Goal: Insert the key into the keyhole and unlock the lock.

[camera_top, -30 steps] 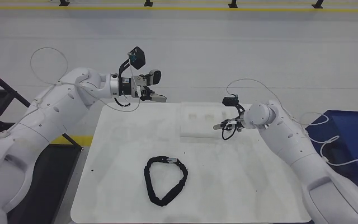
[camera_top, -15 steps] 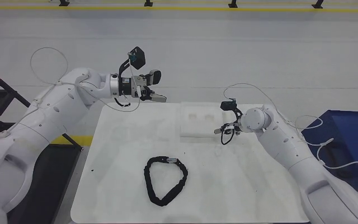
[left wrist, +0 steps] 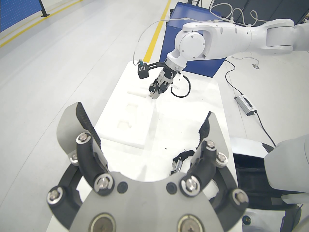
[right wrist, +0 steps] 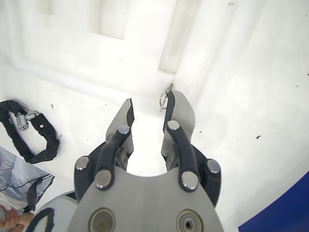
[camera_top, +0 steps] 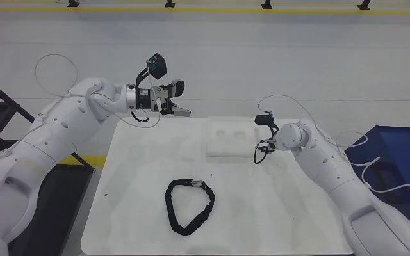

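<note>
One key (right wrist: 162, 102) at surface (camera_top: 288, 211) 2 o'clock | right gripper (right wrist: 149, 100) half-open, touching it | I judge it light, slippery: pinch the bow

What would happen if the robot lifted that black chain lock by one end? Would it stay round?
Probably not. The chain lock lies in a loose loop on the table, so it likely flops and dangles. Its shiny metal lock end looks solid, so that side may hang heavier.
</note>
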